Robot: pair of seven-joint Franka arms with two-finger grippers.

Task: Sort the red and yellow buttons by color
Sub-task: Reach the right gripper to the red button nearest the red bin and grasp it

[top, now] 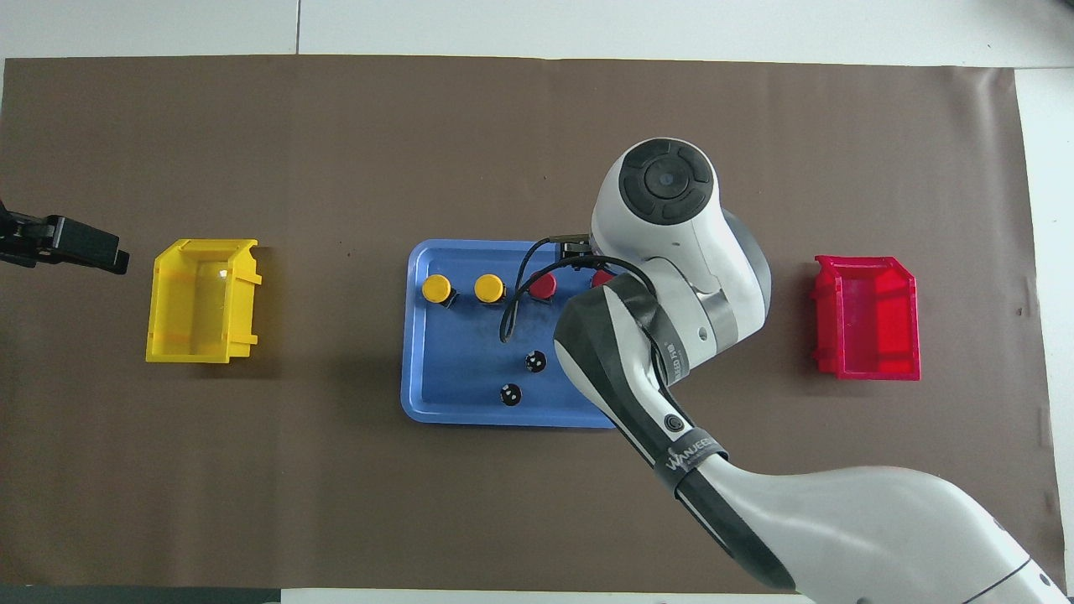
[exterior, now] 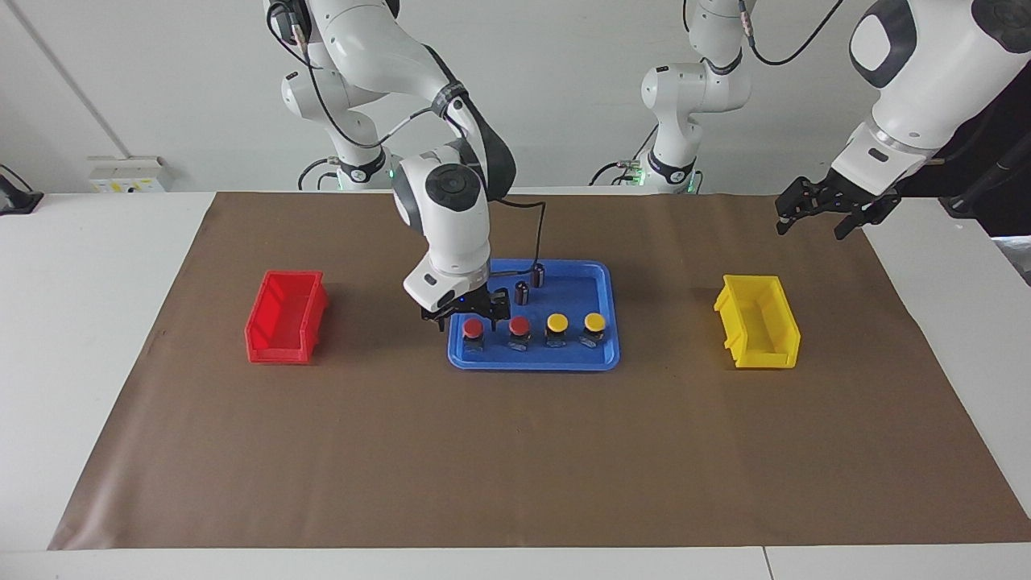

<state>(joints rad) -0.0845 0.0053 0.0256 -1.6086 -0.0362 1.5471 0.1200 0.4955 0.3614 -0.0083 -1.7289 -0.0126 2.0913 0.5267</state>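
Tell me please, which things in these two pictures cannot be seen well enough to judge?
- Overhead view: the right arm covers most of the end red button and one corner of the blue tray.
- Facing view: whether the right gripper already touches that red button is too small to tell.
- Overhead view: the left gripper is cut off by the picture's edge.

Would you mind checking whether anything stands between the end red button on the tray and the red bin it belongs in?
Nothing visible does. The right hand is still coming down above that red button at the blue tray's right-arm end; only the tray rim and bare brown paper lie before the red bin.
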